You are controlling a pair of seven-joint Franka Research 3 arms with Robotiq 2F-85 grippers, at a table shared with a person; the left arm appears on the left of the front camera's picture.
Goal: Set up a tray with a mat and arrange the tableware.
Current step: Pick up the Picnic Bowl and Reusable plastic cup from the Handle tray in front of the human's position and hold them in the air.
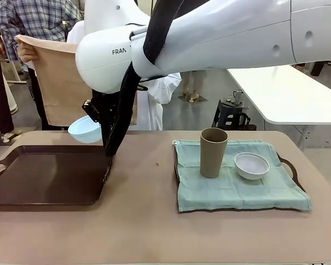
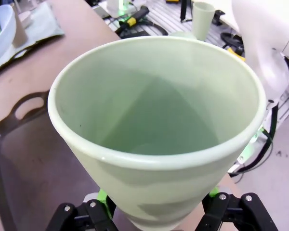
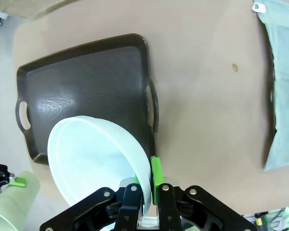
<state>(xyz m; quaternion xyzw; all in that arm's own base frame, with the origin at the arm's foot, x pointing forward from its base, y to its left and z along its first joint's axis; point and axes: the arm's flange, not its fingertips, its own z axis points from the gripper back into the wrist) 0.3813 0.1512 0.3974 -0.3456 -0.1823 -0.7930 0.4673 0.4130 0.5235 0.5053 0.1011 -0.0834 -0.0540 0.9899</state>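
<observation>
Pale green cup (image 2: 159, 130) sits clamped in the left claw (image 2: 156, 207), while the right claw (image 3: 147, 192) pinches the light blue bowl (image 3: 98, 159).

table (image 1: 143, 232) | bare dark tray (image 1: 44, 179) left; mat-covered tray (image 1: 291, 168) right

tan cup (image 1: 213, 152), white bowl (image 1: 251, 165): on mat (image 1: 237, 187) | blue bowl (image 1: 85, 129), green cup (image 2: 156, 130): held

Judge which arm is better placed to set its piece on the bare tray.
Right, probably. Its hand grips the blue bowl by the rim, right over the dark tray. The left hand holds the green cup beside the tray's handle.
</observation>
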